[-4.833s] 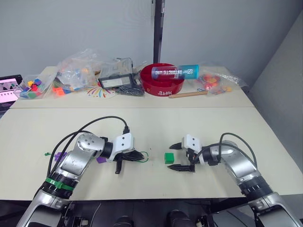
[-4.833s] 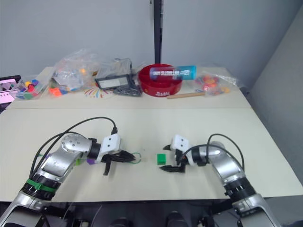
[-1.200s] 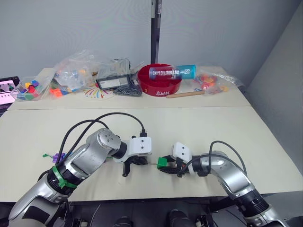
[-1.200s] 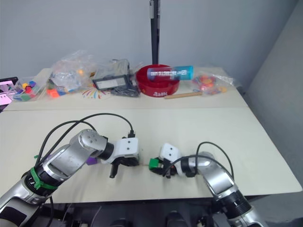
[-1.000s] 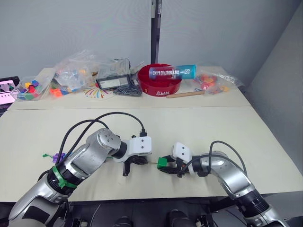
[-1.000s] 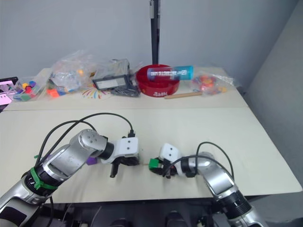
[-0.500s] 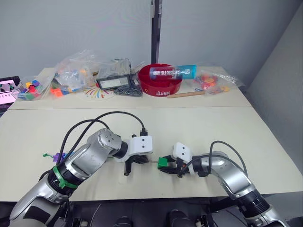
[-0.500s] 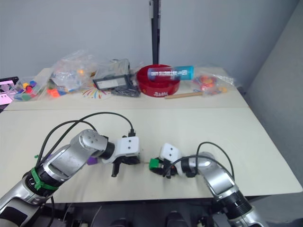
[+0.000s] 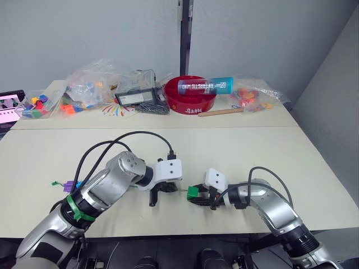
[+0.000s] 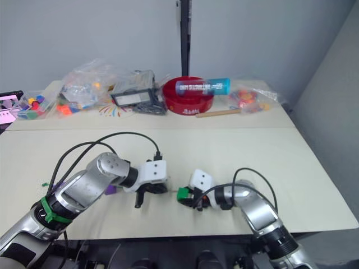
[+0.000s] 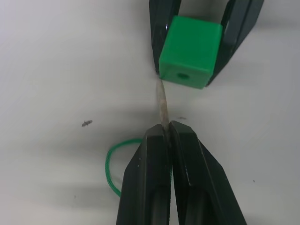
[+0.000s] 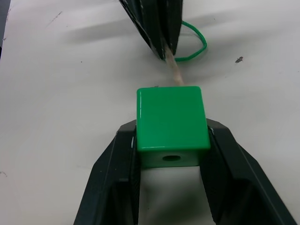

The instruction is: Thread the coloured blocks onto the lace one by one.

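Both grippers meet mid-table: lace tip (image 11: 162,101) touching green block (image 11: 190,44).

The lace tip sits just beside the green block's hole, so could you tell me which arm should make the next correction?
Probably the left: its gripper pinches the lace, whose tip misses the hole, while the right gripper steadies the green block.

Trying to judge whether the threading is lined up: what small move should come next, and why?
Probably shift the left gripper slightly sideways toward the hole: the lace tip meets the green block at its edge, beside the hole, while the right gripper clamps the block.
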